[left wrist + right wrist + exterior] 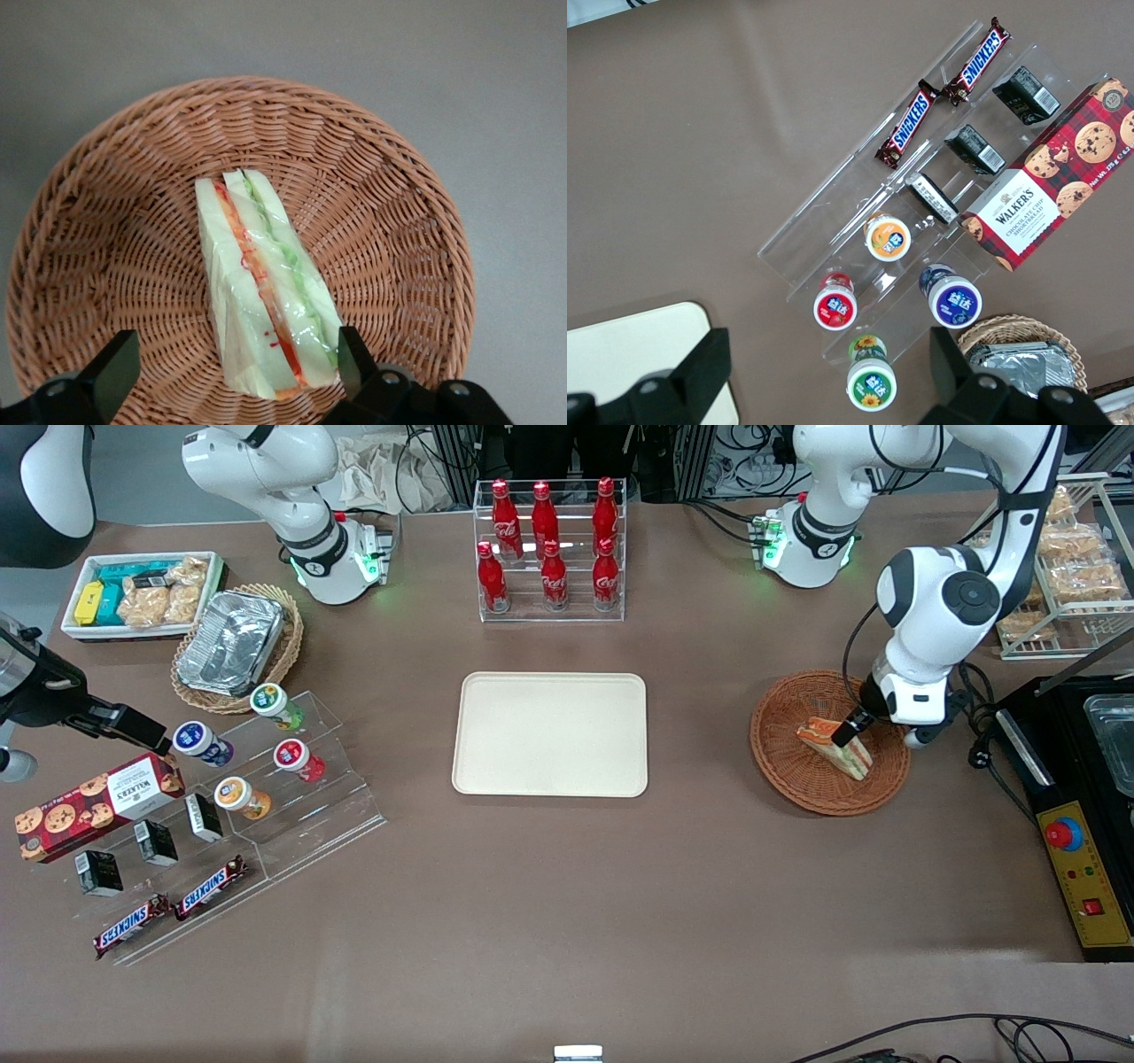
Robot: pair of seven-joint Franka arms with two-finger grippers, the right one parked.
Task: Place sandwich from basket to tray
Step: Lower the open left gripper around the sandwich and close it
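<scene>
The sandwich, a wrapped white wedge with green, orange and red layers, lies in the round reddish-brown wicker basket toward the working arm's end of the table. My left gripper hovers above the basket and stands open, its fingers above one end of the sandwich. From the wrist, one finger looks right beside the wrapper, while the other one stands well apart. The cream tray lies flat at the table's middle with nothing on it.
A clear rack of red cola bottles stands farther from the front camera than the tray. A black control box with a red button and a wire rack of bagged pastries flank the basket. A clear stand of snacks lies toward the parked arm's end.
</scene>
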